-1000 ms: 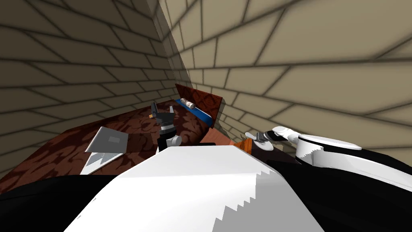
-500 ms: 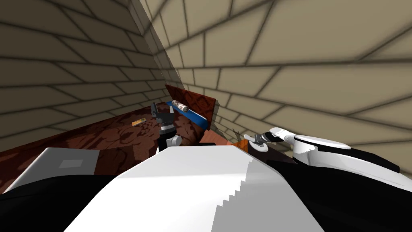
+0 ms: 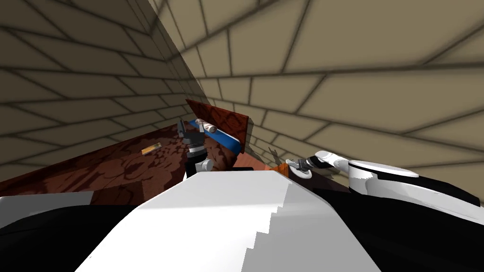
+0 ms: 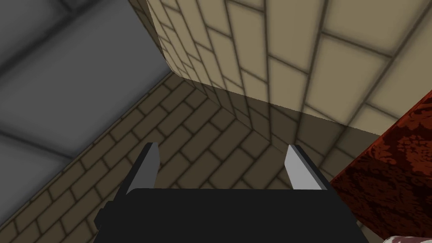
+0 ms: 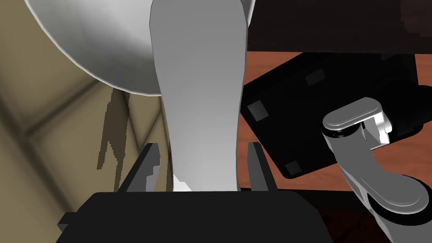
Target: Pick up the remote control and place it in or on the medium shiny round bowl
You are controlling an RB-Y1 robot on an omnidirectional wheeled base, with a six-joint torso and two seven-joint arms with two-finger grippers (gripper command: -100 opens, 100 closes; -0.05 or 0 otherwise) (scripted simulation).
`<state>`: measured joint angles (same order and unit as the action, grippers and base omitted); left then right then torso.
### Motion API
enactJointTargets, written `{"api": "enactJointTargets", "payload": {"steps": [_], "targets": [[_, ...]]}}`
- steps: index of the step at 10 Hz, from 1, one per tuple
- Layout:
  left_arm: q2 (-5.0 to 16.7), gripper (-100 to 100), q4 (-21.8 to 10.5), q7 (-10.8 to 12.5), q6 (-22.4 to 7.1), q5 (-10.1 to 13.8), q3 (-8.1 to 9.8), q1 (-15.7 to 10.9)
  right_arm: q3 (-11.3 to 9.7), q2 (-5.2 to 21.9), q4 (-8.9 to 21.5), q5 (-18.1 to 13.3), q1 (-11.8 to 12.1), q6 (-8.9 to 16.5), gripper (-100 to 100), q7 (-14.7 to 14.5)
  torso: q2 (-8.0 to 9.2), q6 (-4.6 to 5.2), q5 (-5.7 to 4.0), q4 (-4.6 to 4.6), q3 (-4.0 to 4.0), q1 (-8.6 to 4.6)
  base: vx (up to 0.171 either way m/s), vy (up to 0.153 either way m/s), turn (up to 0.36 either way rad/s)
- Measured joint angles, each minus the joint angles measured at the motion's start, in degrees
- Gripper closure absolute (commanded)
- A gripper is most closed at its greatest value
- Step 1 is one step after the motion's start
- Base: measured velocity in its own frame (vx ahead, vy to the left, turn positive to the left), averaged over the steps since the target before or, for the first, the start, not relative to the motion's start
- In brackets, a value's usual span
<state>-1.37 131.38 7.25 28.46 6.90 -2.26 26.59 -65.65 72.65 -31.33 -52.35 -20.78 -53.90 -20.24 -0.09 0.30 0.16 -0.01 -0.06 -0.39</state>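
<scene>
Nearest me, the right gripper [image 5: 202, 145] was closed on the remote control [image 5: 198, 84], a plain grey slab. Both fingers pressed its long sides near one end, so most of its length stuck out ahead of the hand. I judged that grip handy for a drop-off, since the free end could cross a rim before the fingers had to. Just past it was the bowl [image 5: 105, 46], pale grey and round, its curved wall showing behind the remote; I could not tell whether the two touched. Beside them my own black base stood on the reddish-brown floor [image 5: 274, 63], close enough that I would have watched for it on release. The left gripper [image 4: 222, 147] hung over the dark patterned table [image 3: 118, 165] with its fingers spread wide and nothing between them, held clear of the working arm, I supposed. Further along the table lay a small orange item [image 3: 151, 149]. Beyond it a blue strip [image 3: 222, 137] carried a pale roll [image 3: 206, 125], against a brown board [image 3: 222, 118] by the wall.
</scene>
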Motion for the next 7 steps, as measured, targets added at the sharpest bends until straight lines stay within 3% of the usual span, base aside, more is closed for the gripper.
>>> {"api": "enactJointTargets", "payload": {"steps": [2,4,5,6,7], "targets": [[0.0,0,0.0,0.0,0.0,0.0,0.0,0.0,-0.2,0.0,-0.4,-0.3,0.8,-0.3,100,-0.4,-0.14,-0.06,-0.02,0.0,-0.06,-0.24,0.16,-0.161,-0.11],[0.0,0,0.0,0.0,0.0,0.0,0.0,0.0,-0.5,1.2,-3.0,-0.8,2.0,0.5,100,0.4,-0.22,-0.06,0.01,0.0,-0.1,-0.13,0.18,-0.146,-0.129],[0.0,0,0.0,0.0,0.0,0.0,0.0,0.0,-0.6,2.1,-4.3,-1.1,2.8,0.9,100,0.8,-0.15,-0.05,0.04,0.0,-0.07,-0.14,0.063,-0.07,-0.021],[0.0,0,0.0,0.0,0.0,0.0,-0.01,0.0,-0.6,2.3,-4.3,-1.1,2.9,1.0,-100,0.8,0.12,-0.14,0.02,0.06,0.07,0.14,0.013,-0.015,0.005],[0.0,0,0.0,0.0,0.0,0.0,-0.01,0.0,-0.6,2.3,-4.3,-1.1,2.9,1.0,-100,0.8,0.32,-0.14,0.09,0.11,0.19,0.37,0.006,-0.006,0.001]]}}
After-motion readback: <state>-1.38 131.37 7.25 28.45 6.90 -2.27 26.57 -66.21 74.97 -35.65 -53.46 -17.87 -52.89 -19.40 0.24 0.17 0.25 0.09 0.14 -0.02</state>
